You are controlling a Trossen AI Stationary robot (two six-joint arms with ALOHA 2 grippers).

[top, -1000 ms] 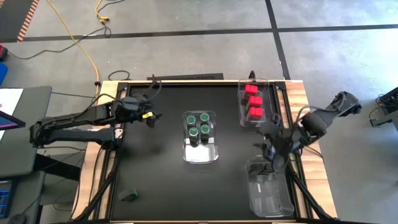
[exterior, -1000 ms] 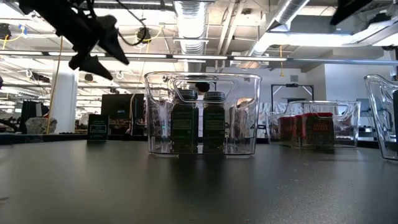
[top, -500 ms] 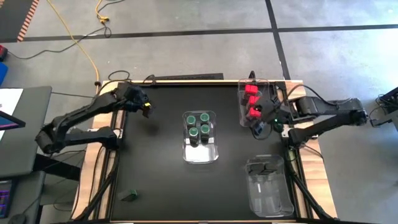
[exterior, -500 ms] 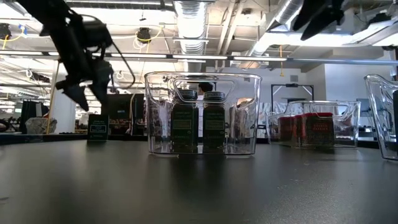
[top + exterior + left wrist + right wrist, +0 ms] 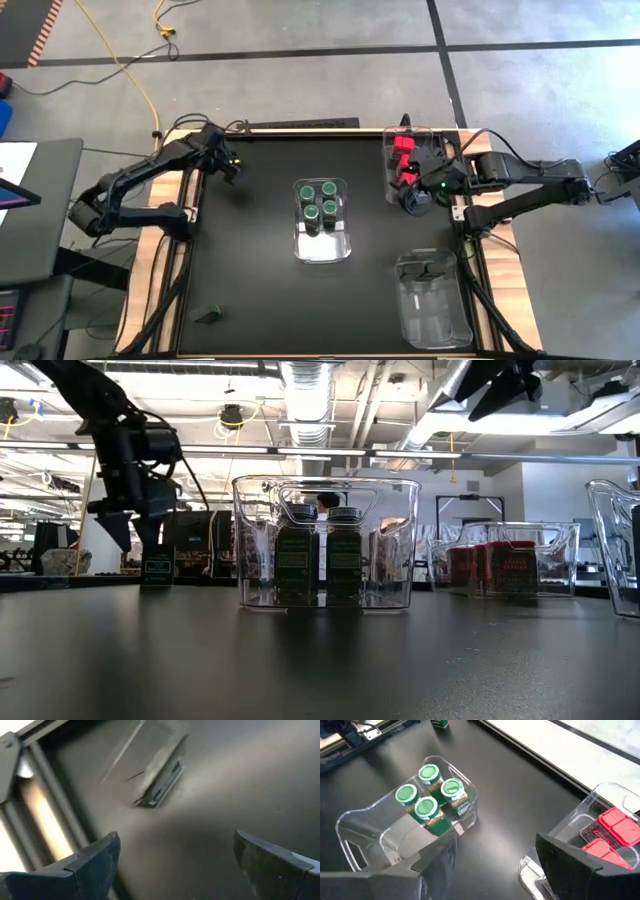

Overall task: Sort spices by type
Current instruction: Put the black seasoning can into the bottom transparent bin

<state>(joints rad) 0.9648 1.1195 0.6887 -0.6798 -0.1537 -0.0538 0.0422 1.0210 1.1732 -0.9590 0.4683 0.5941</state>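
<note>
While the red boxes lie in the far right bin, the right gripper has been brought over it, open and empty.
Green-topped jars are kept in the middle bin; the left gripper, open and empty too, was pulled back toward the far left corner, so a dark container is left unsorted near the table's front edge.

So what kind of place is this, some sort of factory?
More likely a robotics lab or workshop: exposed ceiling ducts overhead, a taped concrete floor, and a yellow cable trailing past the robot's table.
</note>
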